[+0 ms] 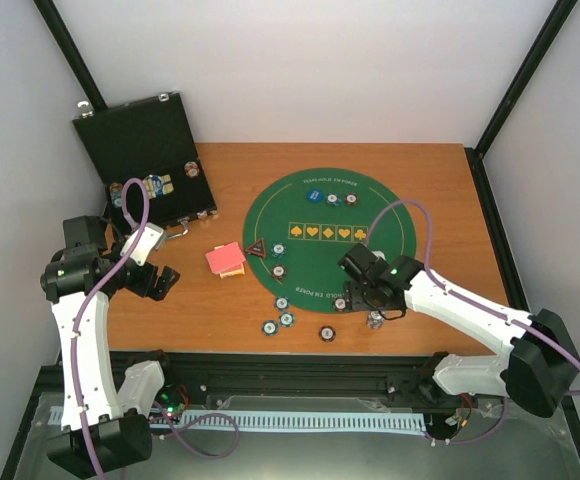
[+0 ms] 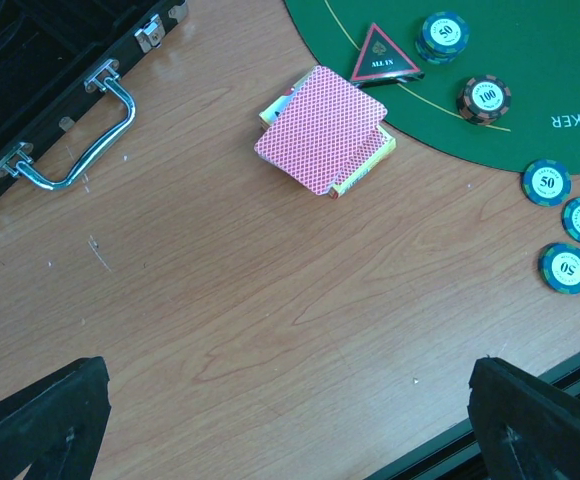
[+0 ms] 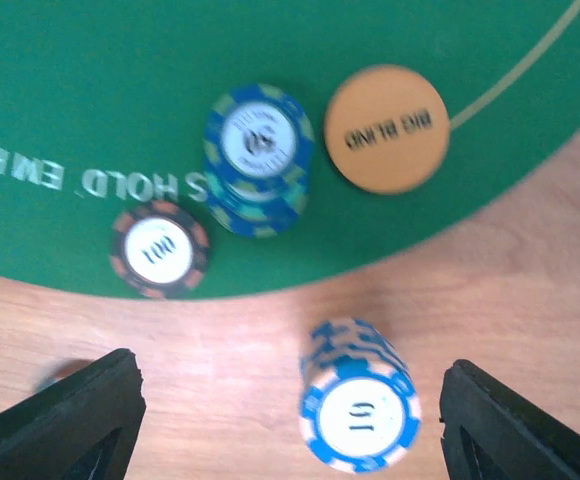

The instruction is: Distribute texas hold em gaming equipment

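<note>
Wood tabletop (image 1: 440, 200) is carrying a round green felt mat (image 1: 300, 205) and, far left, an open black case (image 1: 135, 135). Both grippers are hovering with jaws spread wide. The left gripper (image 2: 290, 400) is over bare wood near the red-backed card deck (image 2: 320, 130). The right gripper (image 3: 290, 420) is straddling, untouched, a blue-and-white chip stack (image 3: 358, 410) just off the mat. An orange BIG BLIND button (image 3: 387, 128), a blue 50 stack (image 3: 258, 160) and a 100 chip (image 3: 159, 250) are lying on the felt, with the ALL IN triangle marker (image 2: 382, 55) at its left rim.

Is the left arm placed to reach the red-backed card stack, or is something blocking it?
Probably yes. The left gripper hangs open over the table, with the red-backed card stack just ahead and nothing between; only the triangle marker sits close to its far side.
</note>
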Motion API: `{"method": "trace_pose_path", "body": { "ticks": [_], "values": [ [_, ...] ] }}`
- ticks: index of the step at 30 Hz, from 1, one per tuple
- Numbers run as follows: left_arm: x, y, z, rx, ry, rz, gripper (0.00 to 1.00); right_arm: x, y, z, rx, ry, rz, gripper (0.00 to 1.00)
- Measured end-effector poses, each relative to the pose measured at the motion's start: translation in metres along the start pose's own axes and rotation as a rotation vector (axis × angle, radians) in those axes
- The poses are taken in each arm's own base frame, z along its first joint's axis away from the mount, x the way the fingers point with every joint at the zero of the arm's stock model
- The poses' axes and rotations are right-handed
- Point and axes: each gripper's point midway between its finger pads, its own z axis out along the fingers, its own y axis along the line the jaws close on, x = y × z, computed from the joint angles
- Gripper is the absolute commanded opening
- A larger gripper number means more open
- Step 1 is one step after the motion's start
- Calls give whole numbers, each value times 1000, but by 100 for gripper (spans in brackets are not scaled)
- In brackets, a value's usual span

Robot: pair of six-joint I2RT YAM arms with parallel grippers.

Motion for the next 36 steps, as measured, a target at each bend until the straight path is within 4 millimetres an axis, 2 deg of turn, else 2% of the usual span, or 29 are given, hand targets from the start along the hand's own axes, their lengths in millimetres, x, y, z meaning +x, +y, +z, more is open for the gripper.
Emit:
{"method": "trace_pose_path", "body": {
  "ticks": [3, 11, 21, 28, 36],
  "values": [
    [0, 0, 0, 2, -1, 0, 100, 13, -14, 4, 32, 34, 14, 81],
    [-1, -1, -2, 1, -2, 2, 100, 14, -21, 6, 48, 44, 67, 80],
    [-3, -1, -4, -2, -7, 6, 100, 41, -36, 29, 79, 110, 135, 71],
    [-4, -1, -4, 0, -9, 6, 100, 39, -31, 31, 46, 97, 152, 60],
    [-4, -1, -4, 0, -9, 6, 100, 36, -32, 32, 39, 91, 164, 59]
  ]
}}
